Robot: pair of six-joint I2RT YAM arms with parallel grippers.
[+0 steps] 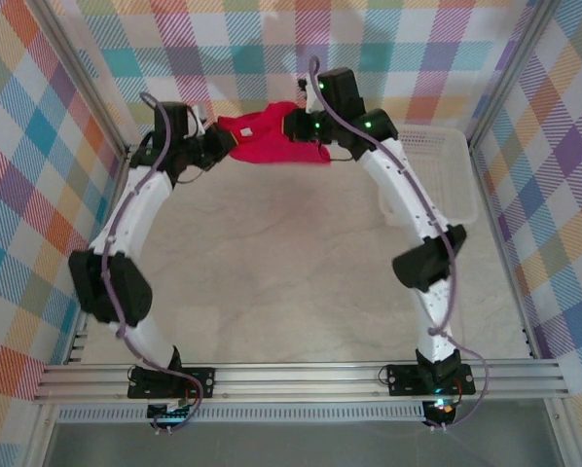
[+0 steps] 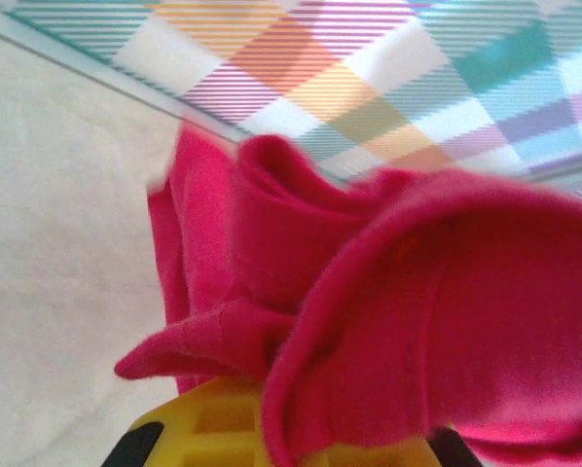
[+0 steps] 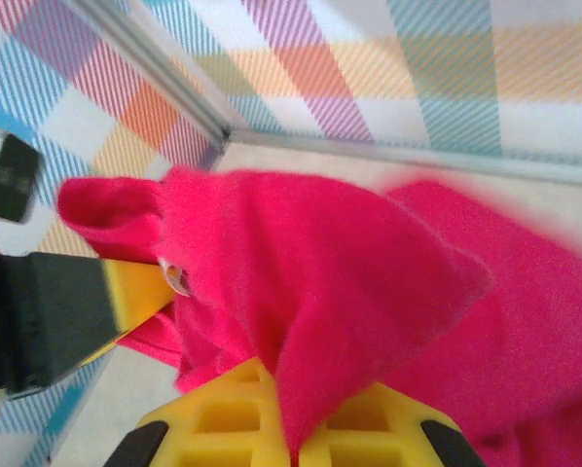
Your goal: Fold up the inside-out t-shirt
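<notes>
The inside-out t-shirt (image 1: 272, 136) is a crimson bunch at the far edge of the table, strung between my two grippers. At its left end my left gripper (image 1: 223, 144) is shut on it. In the left wrist view the red fabric (image 2: 418, 321) spills over the yellow fingers (image 2: 199, 428) and hides their tips. My right gripper (image 1: 293, 126) is shut on the shirt's right part. In the right wrist view a fold of cloth (image 3: 320, 263) is pinched between the yellow fingers (image 3: 223, 418). The left gripper's yellow finger (image 3: 126, 292) shows there too, next to a small pale bit (image 3: 174, 277) on the cloth.
A white lattice basket (image 1: 437, 165) stands at the back right, beside the right arm. Checked walls and metal frame rails (image 1: 96, 107) close in the table on three sides. The pale tabletop (image 1: 281, 263) stretches between the arms toward the near rail.
</notes>
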